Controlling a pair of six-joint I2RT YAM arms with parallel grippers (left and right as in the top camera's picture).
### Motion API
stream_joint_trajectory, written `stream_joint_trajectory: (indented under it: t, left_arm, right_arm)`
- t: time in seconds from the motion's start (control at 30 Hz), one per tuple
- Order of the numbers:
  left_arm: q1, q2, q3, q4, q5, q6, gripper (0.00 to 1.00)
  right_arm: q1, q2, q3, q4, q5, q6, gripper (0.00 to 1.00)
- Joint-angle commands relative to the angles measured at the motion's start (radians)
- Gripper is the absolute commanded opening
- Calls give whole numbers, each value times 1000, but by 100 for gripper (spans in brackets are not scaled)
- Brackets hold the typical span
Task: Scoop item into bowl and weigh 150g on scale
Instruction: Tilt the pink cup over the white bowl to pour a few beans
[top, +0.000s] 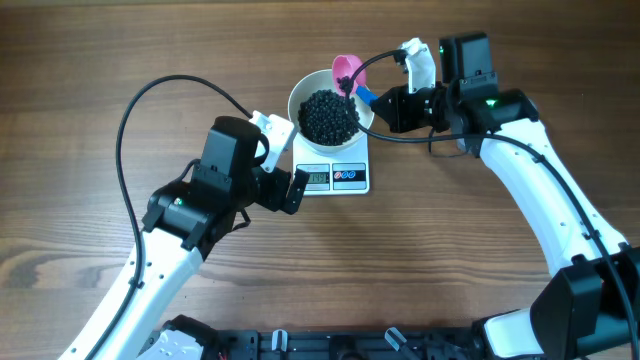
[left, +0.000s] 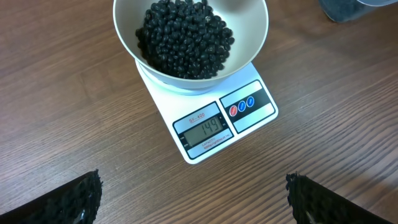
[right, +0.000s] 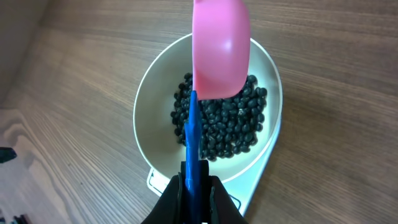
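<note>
The job looked nearly finished: the white bowl (top: 297, 104) sat on the digital kitchen scale (top: 351, 178) just above the middle of the overhead frame, heaped with black bead-like pellets (top: 328, 117), and in the left wrist view the display (left: 207, 130) read 149, a shade under the target. By my reckoning only a pellet or two more, and a check of the reading, was left. The right end effector (top: 378, 100) was clamped shut on the blue handle (right: 193, 137) of the pink scoop (top: 347, 70), which hung over the bowl's upper rim, above the heap and not touching it; a few black pellets lay in the scoop. The left end effector (top: 296, 157) stood wide open and held nothing, just left of the scale above the wooden counter (top: 80, 80), its camera looking down on bowl and display, both near but apart from its fingers (left: 68, 199).
</note>
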Motion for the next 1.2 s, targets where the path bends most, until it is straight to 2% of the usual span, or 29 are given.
stream_joint_trajectory:
  t: [0.0, 0.17, 0.37, 0.57, 0.73, 1.07, 1.17]
  left_arm:
    - [6, 4, 18, 3, 1, 19, 100]
    - [6, 4, 18, 3, 1, 19, 100]
    - [6, 4, 18, 3, 1, 19, 100]
    - [6, 4, 18, 3, 1, 19, 100]
    - [6, 4, 18, 3, 1, 19, 100]
    - [6, 4, 18, 3, 1, 19, 100]
    - [6, 4, 18, 3, 1, 19, 100]
  right_arm:
    - [3, 15, 8, 5, -30, 25, 4]
    - [3, 15, 8, 6, -30, -21, 4]
    - [3, 15, 8, 10, -30, -238, 4]
    - [3, 15, 8, 42, -31, -236, 4]
    - [3, 15, 8, 54, -149, -236, 4]
    - [3, 15, 8, 22, -69, -264, 4]
    - [3, 15, 8, 23, 42, -193, 4]
